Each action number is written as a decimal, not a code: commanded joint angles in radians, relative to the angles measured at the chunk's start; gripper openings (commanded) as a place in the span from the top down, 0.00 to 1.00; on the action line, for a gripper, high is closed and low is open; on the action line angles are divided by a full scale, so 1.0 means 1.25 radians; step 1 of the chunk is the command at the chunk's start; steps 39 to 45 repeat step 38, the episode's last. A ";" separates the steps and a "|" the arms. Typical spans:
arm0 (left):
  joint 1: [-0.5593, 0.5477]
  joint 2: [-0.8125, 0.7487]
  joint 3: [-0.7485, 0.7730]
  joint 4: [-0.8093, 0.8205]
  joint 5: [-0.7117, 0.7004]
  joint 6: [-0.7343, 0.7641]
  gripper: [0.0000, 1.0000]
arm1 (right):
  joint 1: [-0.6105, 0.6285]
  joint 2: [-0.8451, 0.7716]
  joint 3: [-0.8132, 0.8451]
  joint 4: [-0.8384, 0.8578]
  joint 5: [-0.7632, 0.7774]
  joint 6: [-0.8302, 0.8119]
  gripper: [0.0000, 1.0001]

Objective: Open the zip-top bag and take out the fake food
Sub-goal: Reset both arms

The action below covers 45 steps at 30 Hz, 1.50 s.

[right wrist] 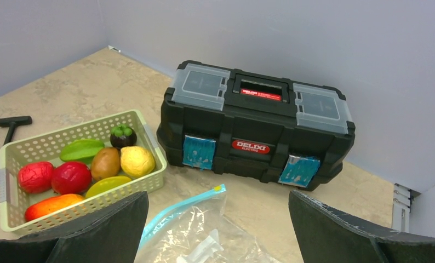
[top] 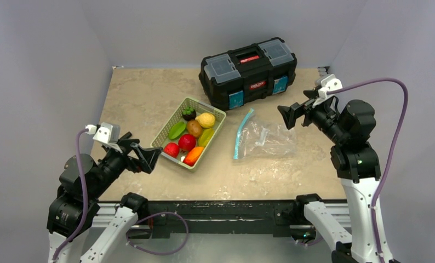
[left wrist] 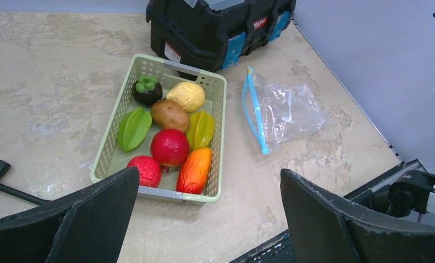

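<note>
Left gripper (top: 148, 158), black two-finger, jaws spread wide, raised off the beige stone-patterned table (top: 138, 93) just left of the pale green lattice plastic basket (top: 170, 121); right gripper (top: 288, 116), same make, jaws likewise wide, raised right of the clear crinkly zip-top bag (top: 267, 141). Said bag lies flat on the table just right of the basket, apart from it, with its teal-blue zip strip (top: 241, 133) toward the basket. Basket contents: fake food (top: 189, 141), small red, green, yellow, orange and brown plastic fruits and vegetables; black lidded plastic toolbox (top: 248, 71) stands behind.
</note>
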<state>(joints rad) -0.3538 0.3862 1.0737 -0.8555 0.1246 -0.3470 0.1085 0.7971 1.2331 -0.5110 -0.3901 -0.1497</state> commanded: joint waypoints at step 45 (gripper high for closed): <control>0.006 -0.011 -0.008 0.024 0.017 0.023 0.00 | -0.017 -0.016 -0.005 0.020 -0.038 -0.025 0.01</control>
